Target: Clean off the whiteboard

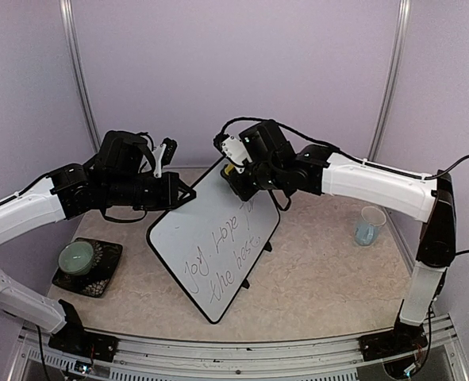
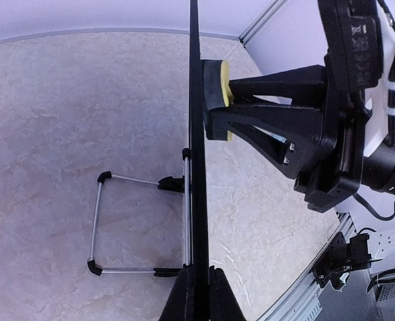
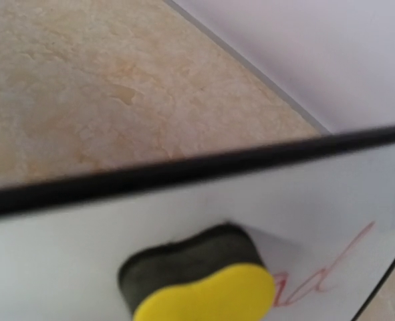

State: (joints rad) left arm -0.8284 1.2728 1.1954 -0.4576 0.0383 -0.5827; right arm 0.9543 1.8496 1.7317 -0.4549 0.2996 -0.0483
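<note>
The whiteboard (image 1: pixel 218 242) stands tilted on the table, black-framed, with dark handwriting across its lower half. My left gripper (image 1: pixel 183 194) is shut on its upper left edge. In the left wrist view the whiteboard (image 2: pixel 196 167) shows edge-on, and the left gripper (image 2: pixel 198 275) clamps the frame from both sides. My right gripper (image 1: pixel 236 170) is shut on a yellow and black eraser (image 1: pixel 232 168), pressed flat against the board's top corner. The left wrist view shows this right gripper (image 2: pixel 228 103) holding the eraser (image 2: pixel 214 75) against the board face. In the right wrist view the eraser (image 3: pixel 197 287) sits on the whiteboard (image 3: pixel 83 241) beside reddish writing (image 3: pixel 324 274); the fingers are hidden.
A green cup (image 1: pixel 77 255) sits on a dark coaster (image 1: pixel 99 279) at the left. A clear cup (image 1: pixel 369 225) stands at the right. The board's wire stand (image 2: pixel 140 224) rests on the table behind it. Purple walls close in the back and sides.
</note>
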